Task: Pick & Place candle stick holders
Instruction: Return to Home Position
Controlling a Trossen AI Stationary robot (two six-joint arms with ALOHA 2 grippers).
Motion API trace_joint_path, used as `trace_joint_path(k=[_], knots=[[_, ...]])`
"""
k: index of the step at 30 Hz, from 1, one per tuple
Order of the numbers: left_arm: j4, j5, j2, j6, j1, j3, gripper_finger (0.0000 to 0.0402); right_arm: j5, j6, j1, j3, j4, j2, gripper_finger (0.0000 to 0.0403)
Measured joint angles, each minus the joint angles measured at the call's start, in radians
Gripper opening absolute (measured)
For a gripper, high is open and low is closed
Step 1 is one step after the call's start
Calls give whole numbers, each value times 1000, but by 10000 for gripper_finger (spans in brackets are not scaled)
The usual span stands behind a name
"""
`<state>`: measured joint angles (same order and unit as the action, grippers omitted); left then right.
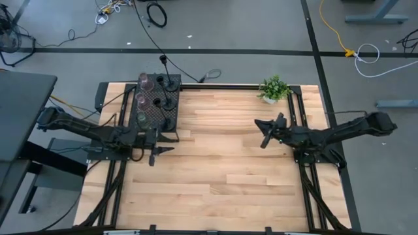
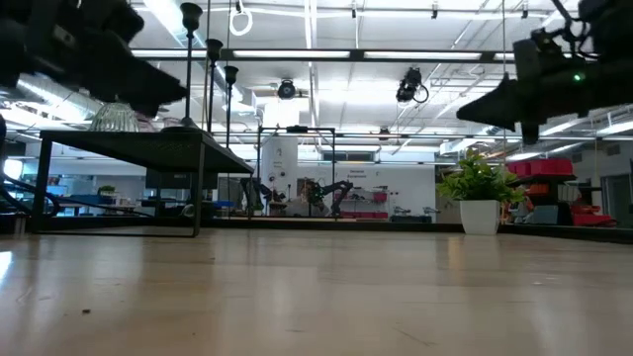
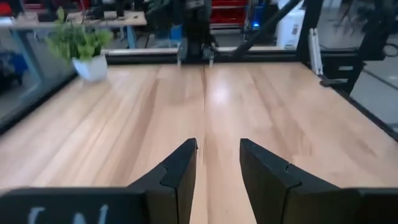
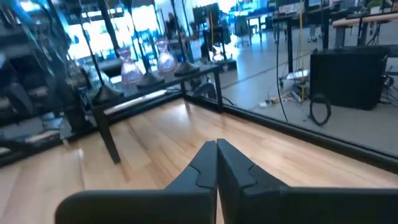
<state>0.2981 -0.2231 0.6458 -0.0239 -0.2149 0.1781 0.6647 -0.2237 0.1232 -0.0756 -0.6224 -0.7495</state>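
On mesh shelf (image 2: 148,140), back-left of table (image 1: 222,176): candle stick holders (image 1: 142,100) standing in two rows (glass ones in one, black stems (image 2: 190,15) in other).
Placing looks done; step in hand judged as retreat to home.
Left gripper (image 3: 217,146) just beside shelf's near edge, jaws parted, empty.
Right gripper (image 4: 216,144) near plant (image 1: 274,88), jaws pressed together, empty.
Next move: left arm to draw back clear of shelf edge.
Bare board between arms, ample room.

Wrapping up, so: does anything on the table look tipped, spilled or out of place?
Nothing stands out. Pinkish glass goblets, squat olive holder and thin black metal stems stand on the black mesh shelf; green potted plant upright; left gripper, right gripper empty.
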Motion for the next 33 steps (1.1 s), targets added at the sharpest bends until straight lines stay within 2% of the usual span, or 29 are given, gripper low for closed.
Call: trace_joint_path(k=[2,5,10,13,17,21,27,33], knots=[[63,0,-12,-14,-6,-42,126,-1,-5,1,46,-27,32,2],[144,-17,-36,-17,-14,-94,126,6,-33,1,60,43,48,2],[133,4,-65,-21,-14,-104,126,23,-24,1,60,76,51,5],[43,7,-66,-21,-11,-105,126,74,-4,1,60,106,51,7],[-3,-7,-72,-68,-12,-101,126,112,-54,1,60,114,51,9],[-7,-3,-72,-61,-13,-101,126,101,-28,1,60,120,51,8],[-12,-49,-78,-59,-14,-103,126,10,-28,1,60,129,51,9],[-11,-51,-78,-66,-14,-103,126,6,-29,1,59,129,51,8]])
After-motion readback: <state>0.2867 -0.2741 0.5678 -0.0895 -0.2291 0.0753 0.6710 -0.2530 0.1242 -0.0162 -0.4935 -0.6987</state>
